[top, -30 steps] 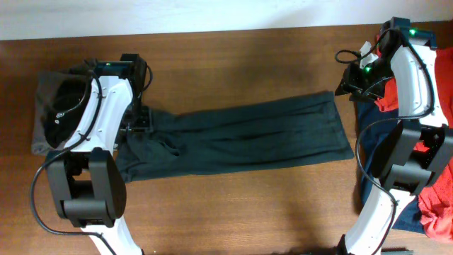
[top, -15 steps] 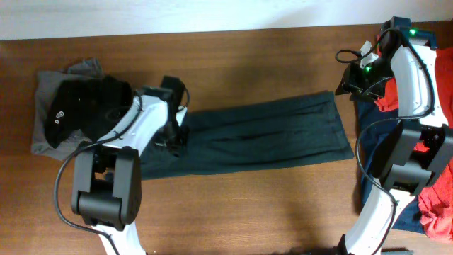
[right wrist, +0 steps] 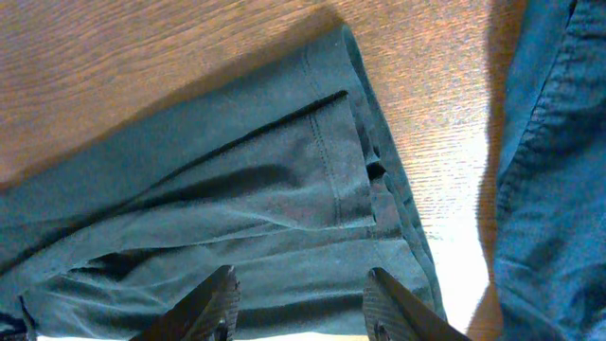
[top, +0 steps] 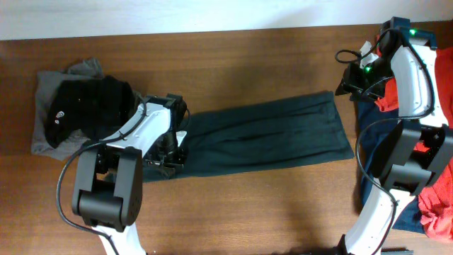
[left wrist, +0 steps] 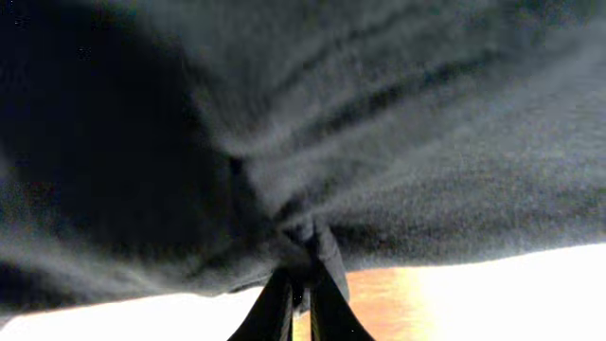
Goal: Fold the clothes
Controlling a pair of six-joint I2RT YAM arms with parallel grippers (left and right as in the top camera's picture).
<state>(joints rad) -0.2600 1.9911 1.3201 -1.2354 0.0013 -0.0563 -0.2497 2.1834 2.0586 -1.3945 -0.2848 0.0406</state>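
A dark green garment (top: pixel 262 134) lies as a long folded band across the middle of the wooden table (top: pixel 233 64). My left gripper (top: pixel 172 150) sits at its left end and is shut on a pinch of the dark cloth (left wrist: pixel 301 248), which fills the left wrist view. My right gripper (top: pixel 348 86) hovers open and empty just past the band's upper right corner; the right wrist view shows that hemmed end (right wrist: pixel 322 189) between its fingers (right wrist: pixel 301 296). No white letters show.
A black garment (top: pixel 88 106) lies on a grey one (top: pixel 46 88) at the far left. Navy cloth (top: pixel 371 117) and red cloth (top: pixel 435 198) are piled at the right edge; the navy also shows in the right wrist view (right wrist: pixel 549 170).
My left gripper has moved right and toward the front, closing on the garment's left end. The black and grey pile is now uncovered. The right arm has not moved.
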